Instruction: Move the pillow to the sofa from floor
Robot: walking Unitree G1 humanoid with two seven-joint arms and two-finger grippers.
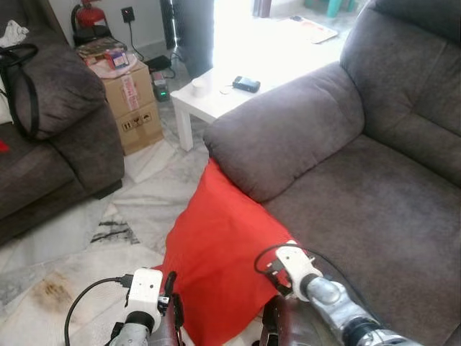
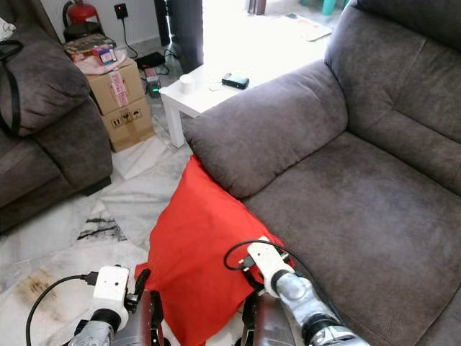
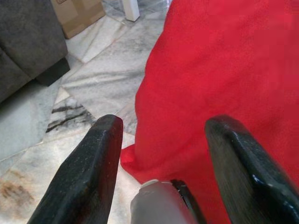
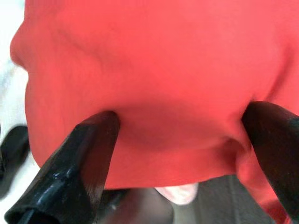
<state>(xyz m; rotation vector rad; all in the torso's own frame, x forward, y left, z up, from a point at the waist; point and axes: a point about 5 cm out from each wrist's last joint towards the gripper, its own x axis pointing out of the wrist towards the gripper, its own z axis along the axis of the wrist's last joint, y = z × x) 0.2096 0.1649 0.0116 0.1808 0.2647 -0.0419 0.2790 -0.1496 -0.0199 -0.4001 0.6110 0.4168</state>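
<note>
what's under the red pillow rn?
The red pillow leans against the sofa front, its lower part over marble floor. The floor and sofa base directly beneath are covered. Left gripper straddles a pillow edge; right gripper presses its open jaws into the pillow.

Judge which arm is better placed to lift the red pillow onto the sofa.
Probably the right. The right gripper has its open jaws pressed into the pillow beside the sofa; the left gripper only straddles its floor-side edge, jaws open.
</note>
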